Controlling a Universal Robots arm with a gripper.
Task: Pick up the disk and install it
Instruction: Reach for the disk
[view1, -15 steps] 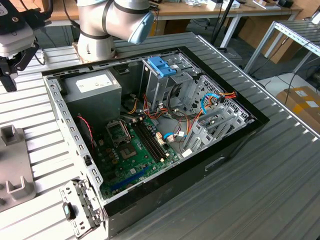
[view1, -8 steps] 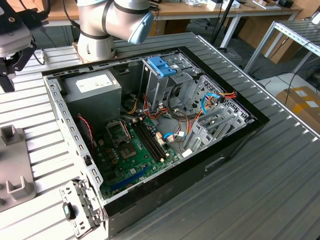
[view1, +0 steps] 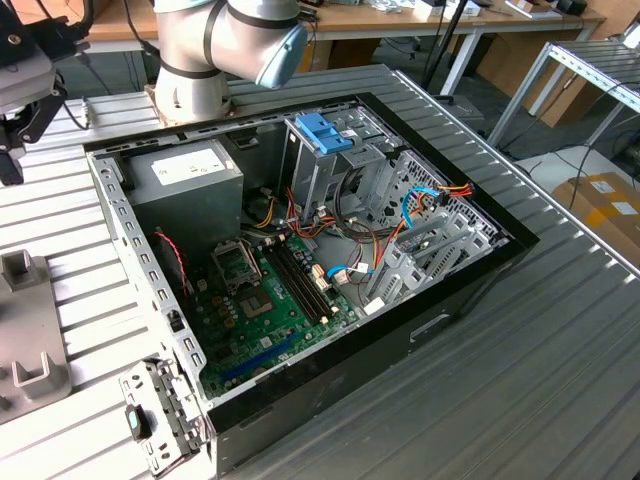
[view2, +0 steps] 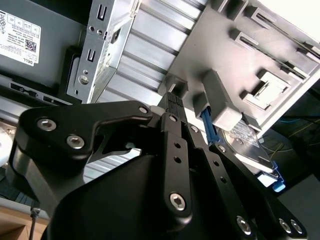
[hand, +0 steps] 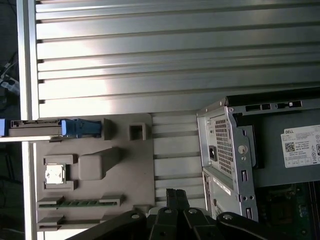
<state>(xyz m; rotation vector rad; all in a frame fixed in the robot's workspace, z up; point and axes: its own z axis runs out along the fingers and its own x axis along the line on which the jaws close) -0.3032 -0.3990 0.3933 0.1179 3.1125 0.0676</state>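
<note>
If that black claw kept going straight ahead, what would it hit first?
Likely the edge of the grey parts tray, or the ribbed table right beside it; depth is hard to judge.

We see the arm (view1: 215, 40) as thick silver-grey cylinders joined at round housings. One housing is closed by a pale blue cap (view1: 282, 52), and the round base (view1: 190, 98) is the same pale metal. In the second wrist view the gripper (view2: 175, 102) is matte black throughout. Flat, rounded link plates (view2: 85, 127) stack over a broad curved body, pinned with silver hex-socket screws (view2: 177, 201) and dotted with small plain holes. Its tip is finely ribbed. In the first wrist view we find the same black plates with small bright screws.
</note>
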